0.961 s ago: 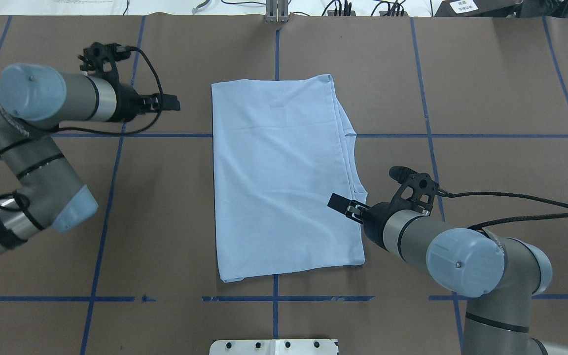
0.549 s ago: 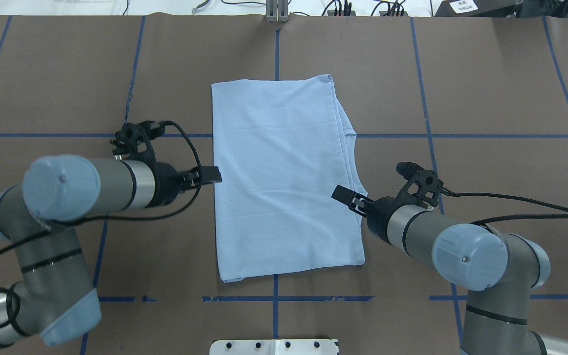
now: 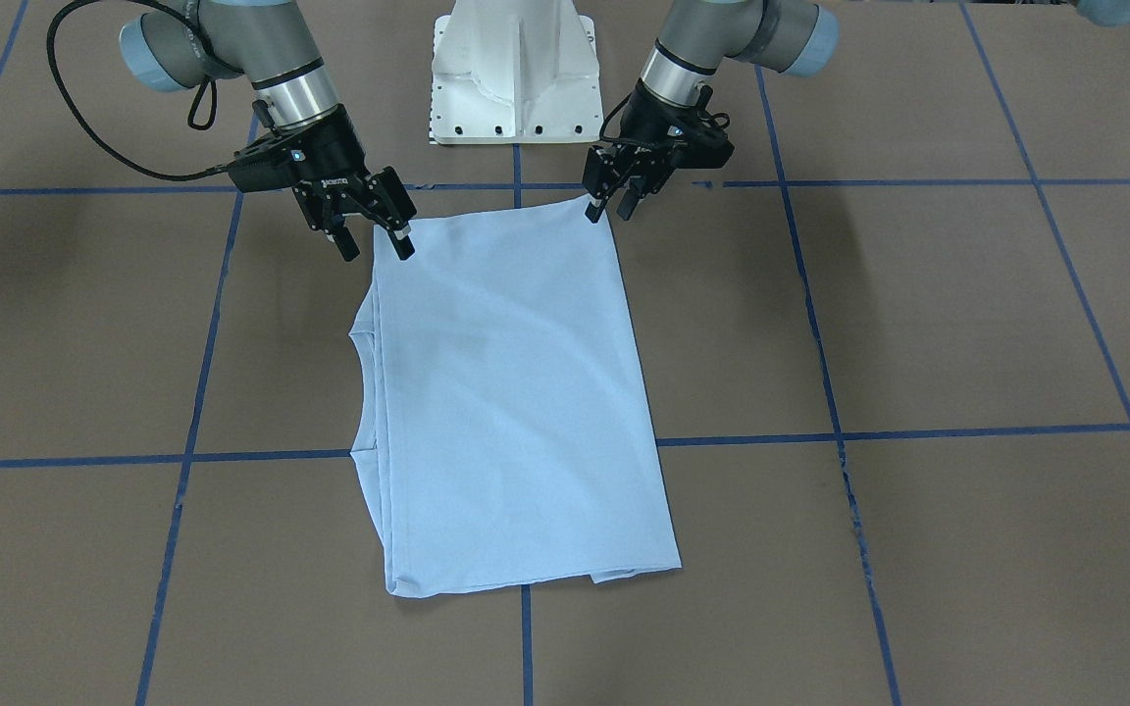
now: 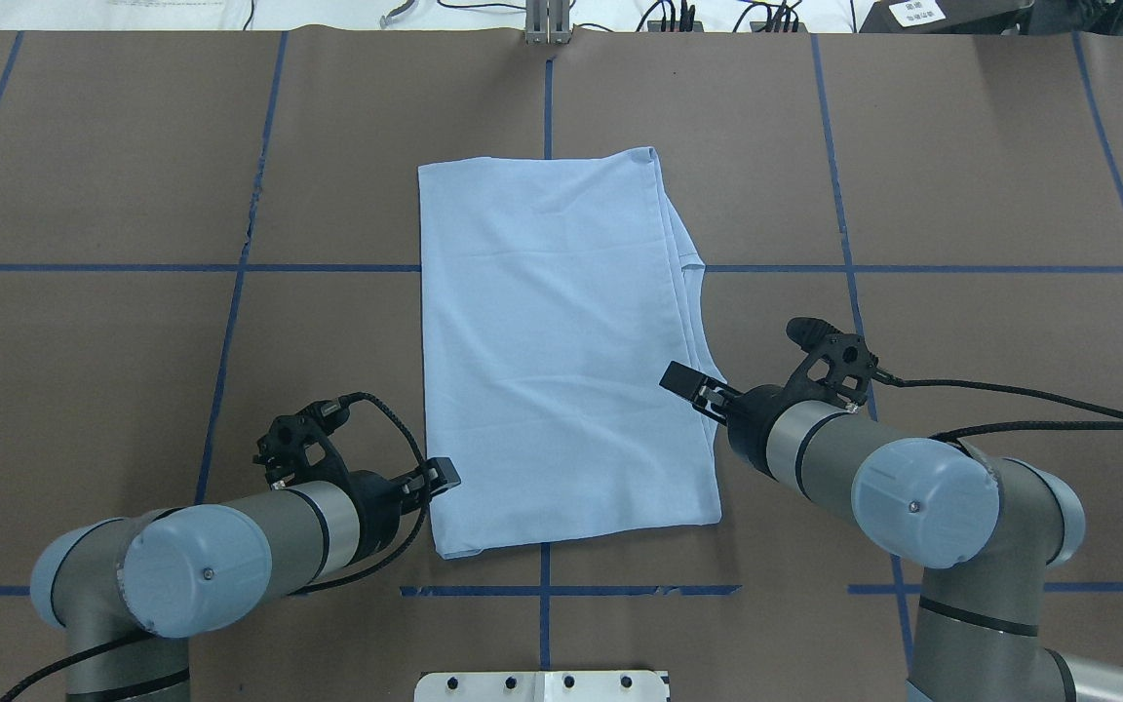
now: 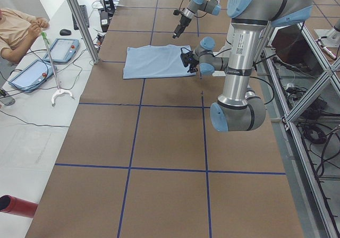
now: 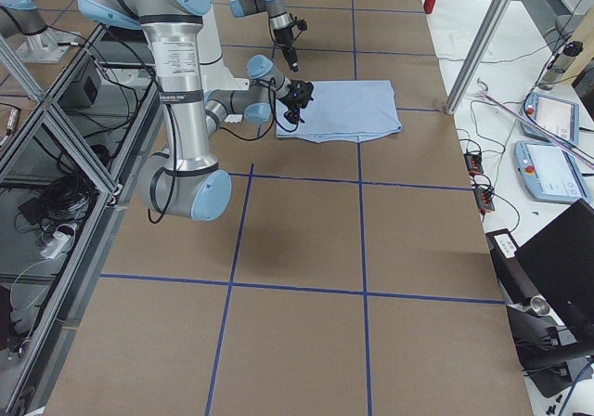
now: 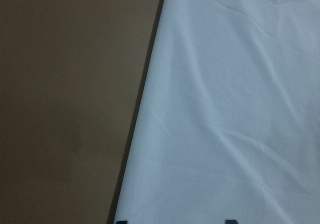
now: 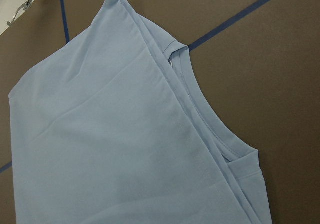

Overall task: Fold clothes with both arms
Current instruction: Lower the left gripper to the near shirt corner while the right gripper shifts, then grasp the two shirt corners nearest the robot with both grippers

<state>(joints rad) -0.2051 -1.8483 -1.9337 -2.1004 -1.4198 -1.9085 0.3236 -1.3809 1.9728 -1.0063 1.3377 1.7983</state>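
The light blue T-shirt (image 4: 561, 351) lies flat on the brown table, folded into a long rectangle, with its ribbed collar (image 8: 200, 119) along the right-hand edge. The chest print and neck label are hidden. My left gripper (image 4: 445, 475) is open and empty, just above the shirt's near left corner; in the front-facing view (image 3: 608, 208) its fingertips flank that corner. My right gripper (image 4: 680, 380) is open and empty above the shirt's right edge, near the collar; it also shows in the front-facing view (image 3: 377, 247). The left wrist view shows the shirt's (image 7: 225, 109) straight left edge.
The white pedestal base (image 3: 516, 78) stands at the near table edge between the arms. Blue tape lines (image 4: 230, 322) grid the brown table. An aluminium post (image 4: 547, 24) and cables sit at the far edge. A seated operator (image 5: 16, 28) and tablets are beyond it.
My left arm has swung from beside the shirt's far left edge down to its near left corner. My right gripper has shifted only slightly over the right edge. The shirt has not moved.
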